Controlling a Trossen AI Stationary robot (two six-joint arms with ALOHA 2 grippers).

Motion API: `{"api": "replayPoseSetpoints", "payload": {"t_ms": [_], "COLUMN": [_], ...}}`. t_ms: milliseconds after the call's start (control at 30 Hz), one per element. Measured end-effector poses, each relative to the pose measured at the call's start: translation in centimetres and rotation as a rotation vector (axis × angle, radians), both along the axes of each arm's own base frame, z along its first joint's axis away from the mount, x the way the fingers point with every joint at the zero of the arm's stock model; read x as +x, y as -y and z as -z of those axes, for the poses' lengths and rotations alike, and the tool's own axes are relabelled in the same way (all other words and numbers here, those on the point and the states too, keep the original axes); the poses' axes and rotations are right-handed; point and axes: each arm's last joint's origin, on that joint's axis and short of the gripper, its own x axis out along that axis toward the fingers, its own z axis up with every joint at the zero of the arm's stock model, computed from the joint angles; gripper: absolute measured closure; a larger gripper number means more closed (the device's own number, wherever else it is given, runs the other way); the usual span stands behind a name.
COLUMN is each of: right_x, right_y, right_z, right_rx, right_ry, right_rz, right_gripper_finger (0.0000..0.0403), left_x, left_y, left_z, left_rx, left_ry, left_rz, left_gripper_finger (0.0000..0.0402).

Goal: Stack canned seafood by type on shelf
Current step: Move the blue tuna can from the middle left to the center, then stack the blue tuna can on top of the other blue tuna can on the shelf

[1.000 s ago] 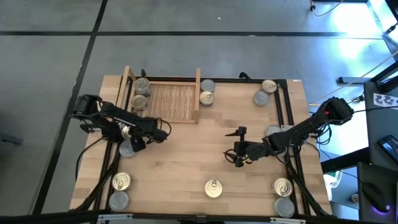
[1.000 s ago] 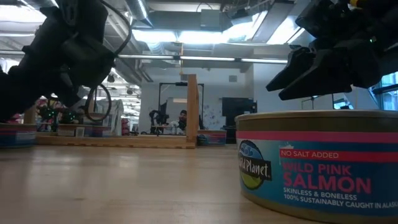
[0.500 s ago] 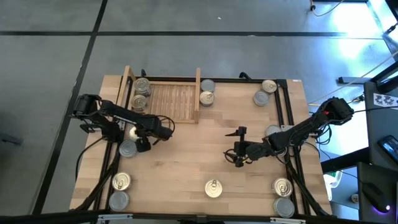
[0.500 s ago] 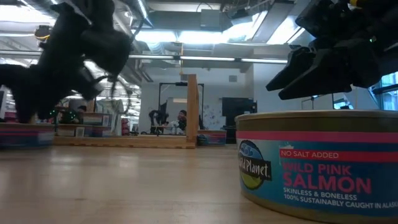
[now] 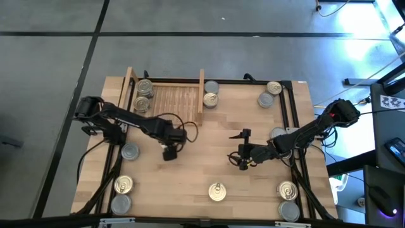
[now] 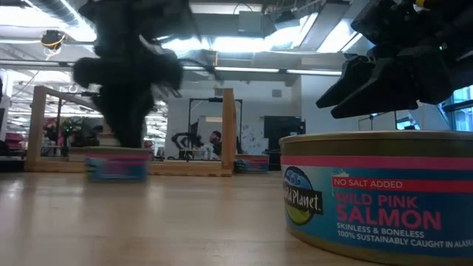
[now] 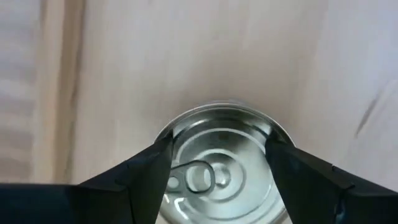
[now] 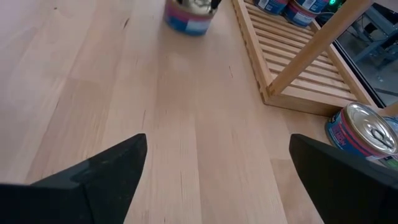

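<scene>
Left gripper is clamped on 1 can, 1 finger on each side of the rim; top is silvery with a pull tab; in the low view the tin looks to sit on or just above the tabletop, blur hides which; shelf lies just beyond the gripper, its near side board off to the gripper's right-hand side.

Right gripper hovers mid-table well apart from the left one, fingers spread wide, nothing between them; from its own wrist view the shelf and a loose pull-tab can outside the board are ahead.

Step in hand, by judgement: carry the held can to mid-table, near the right gripper; 2 cans already sit in the far corner of the slats, away from the gripper.

How to do it well:
- lift clear before crossing the tabletop; a dragged can could catch on the wood;
- match type before shelving; pull-tab top should go on or beside a like top; labels of the 2 shelved cans are too small to read from above;
- keep the can level; grip is on the rim only, so a tilt could let it slip;
- come down flat onto the bare tabletop, release only once seated; a tilted tin could tip;
- right arm comes to the can next; both working there at once risks a clash.
</scene>
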Motion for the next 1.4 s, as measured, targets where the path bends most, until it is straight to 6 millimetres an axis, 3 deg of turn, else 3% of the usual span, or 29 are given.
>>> {"api": "replayPoseSetpoints", "payload": {"t_ms": [400,533,667,800,1000,1167,1400], "right_x": [0.2,0.2,0.4,0.7,1.2,2.1,4.9], "right_y": [-0.1,-0.1,-0.2,-0.4,-1.0,-1.7,-2.2], "right_z": [-0.2,-0.2,-0.6,-1.2,-1.7,-0.8,0.6], "right_rx": [-0.008,-0.009,-0.004,0.032,0.108,0.09,-0.001], "right_ry": [0.024,0.024,0.037,0.086,0.134,0.148,0.091], "right_rz": [-0.012,-0.013,-0.015,-0.032,-0.159,-0.29,-0.333], "right_gripper_finger": [0.0008,0.0008,0.0008,0.0008,0.0008,0.0008,0.0008], "left_x": [6.3,7.6,7.4,7.2,5.9,4.8,4.2], "left_y": [2.3,2.6,3.3,3.5,5.1,5.3,5.1], "left_z": [1.3,-1.2,-3.7,-3.8,-0.3,1.0,2.6], "left_rx": [0.056,0.067,-0.004,-0.028,0.017,0.172,0.155], "left_ry": [0.524,0.603,0.596,0.591,0.483,0.492,0.56], "left_rz": [0.208,0.227,0.168,0.145,0.211,0.194,0.241], "left_gripper_finger": [0.0137,0.0137,0.0137,0.0137,0.0137,0.0137,0.0137]}}
